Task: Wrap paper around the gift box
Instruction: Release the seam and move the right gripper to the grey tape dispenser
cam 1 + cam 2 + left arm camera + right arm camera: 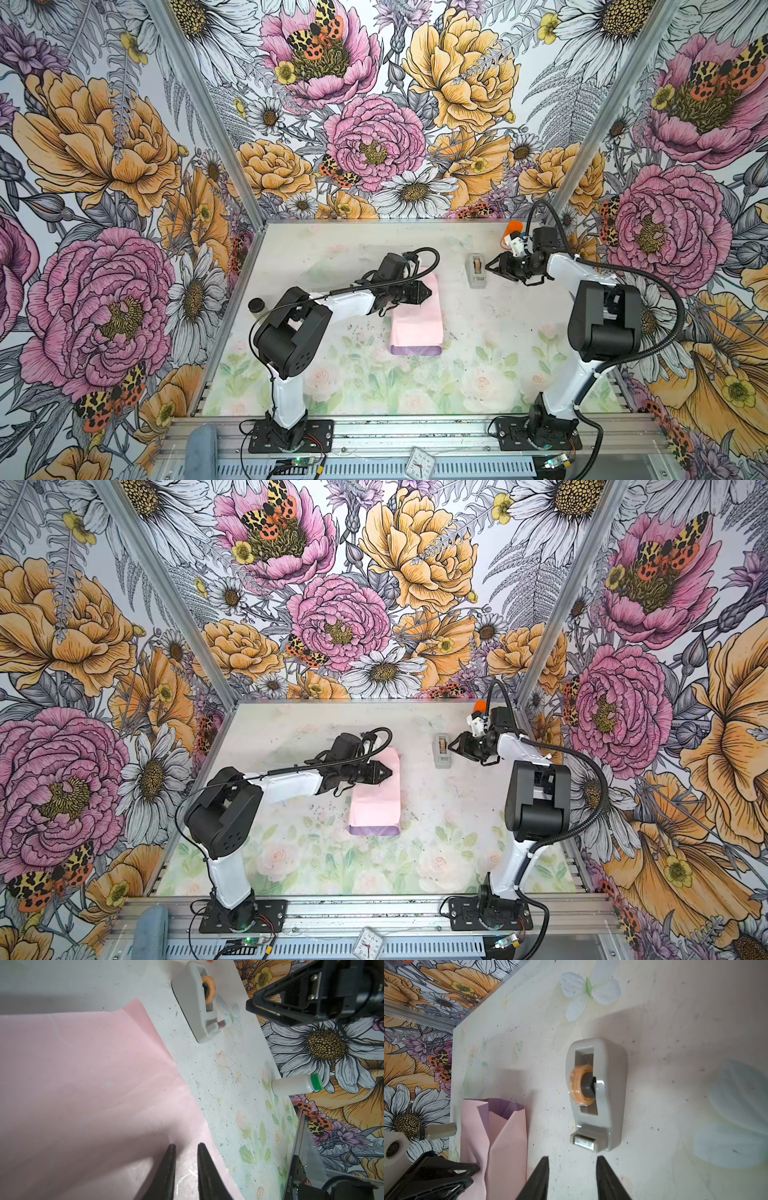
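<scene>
The paper [415,328] [374,804] lies folded into a long bundle at the middle of the table, pale pink outward, with a lilac band at its near end. The gift box is hidden, presumably inside the folds. My left gripper [429,293] [390,773] rests over the bundle's far part. In the left wrist view its tips [185,1145] stand a narrow gap apart on the pink paper [83,1084], with nothing between them. My right gripper [490,266] [572,1157] is open and empty, just short of the cutter end of the grey tape dispenser [478,270] [596,1095].
A white bottle with a green cap [293,1085] lies by the right wall. An orange-capped item [514,228] sits at the back right, and a black round cap [256,305] at the left edge. A small clock [419,463] lies on the front rail.
</scene>
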